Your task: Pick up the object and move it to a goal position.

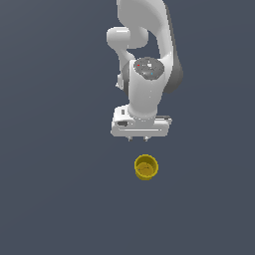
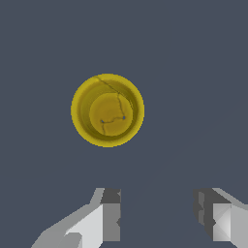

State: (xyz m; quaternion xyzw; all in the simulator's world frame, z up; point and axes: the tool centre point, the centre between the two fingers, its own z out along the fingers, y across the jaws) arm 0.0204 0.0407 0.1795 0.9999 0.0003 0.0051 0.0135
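Note:
The object is a small yellow cup [image 1: 146, 167], round and hollow, standing upright on the dark grey floor [image 1: 60, 189] below the arm in the exterior view. The wrist view looks straight down into the cup [image 2: 107, 110] and shows its thin rim and its bottom. My gripper [image 1: 138, 139] hangs above the cup and apart from it, short fingertips pointing down. In the wrist view the gripper [image 2: 157, 218] is open, with bare floor between its two fingers [image 2: 110, 218], and the cup lies off to one side of that gap.
The white arm [image 1: 147, 55] rises behind the gripper in the exterior view. A plain dark grey floor [image 2: 193, 72] surrounds the cup, with no other object in view.

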